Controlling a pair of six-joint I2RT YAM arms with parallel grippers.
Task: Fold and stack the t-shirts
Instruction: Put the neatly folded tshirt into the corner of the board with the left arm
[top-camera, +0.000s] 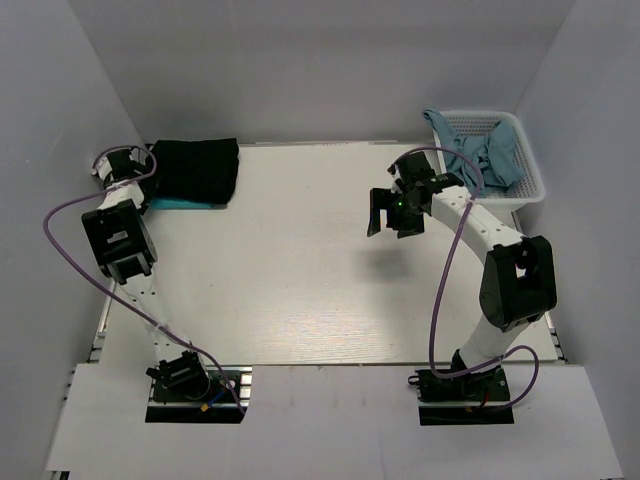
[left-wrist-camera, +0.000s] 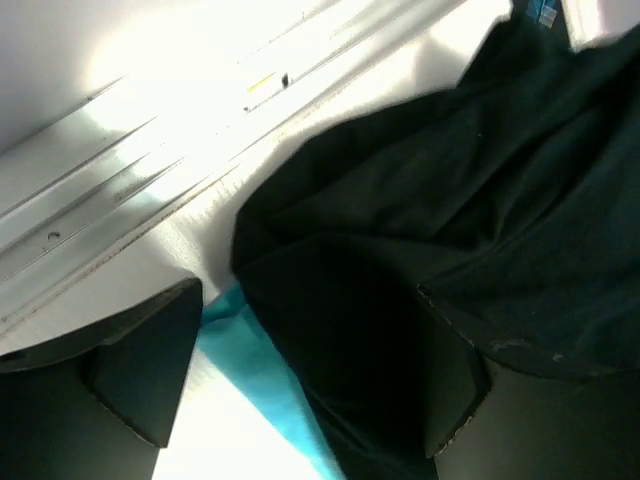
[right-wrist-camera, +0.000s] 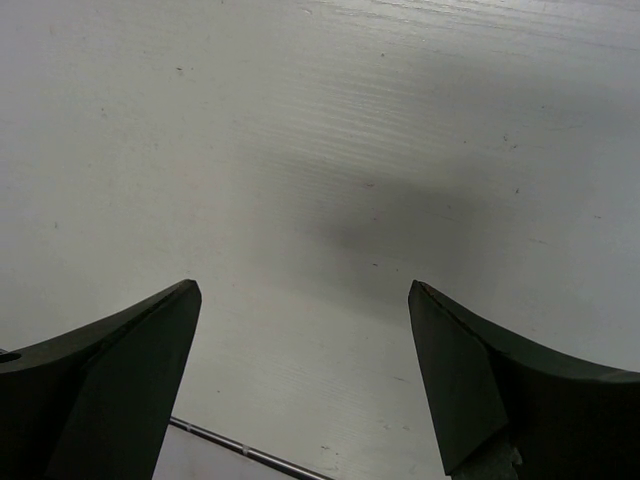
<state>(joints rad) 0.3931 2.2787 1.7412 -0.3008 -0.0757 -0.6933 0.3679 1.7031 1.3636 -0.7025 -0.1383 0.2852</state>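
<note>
A folded black t-shirt (top-camera: 195, 170) lies at the table's far left on top of a teal t-shirt (top-camera: 180, 203). My left gripper (top-camera: 148, 168) is at their left edge. In the left wrist view it (left-wrist-camera: 310, 400) is open, and its fingers stand either side of a corner of the black t-shirt (left-wrist-camera: 450, 200), with the teal t-shirt (left-wrist-camera: 260, 370) showing below. Greyish-blue t-shirts (top-camera: 478, 155) lie crumpled in the white basket. My right gripper (top-camera: 392, 212) is open and empty above the bare table (right-wrist-camera: 320, 150), left of the basket.
The white mesh basket (top-camera: 505, 198) stands at the back right corner. Grey walls close in the table at the back and both sides. A metal rail (left-wrist-camera: 120, 190) runs along the table's edge by the left gripper.
</note>
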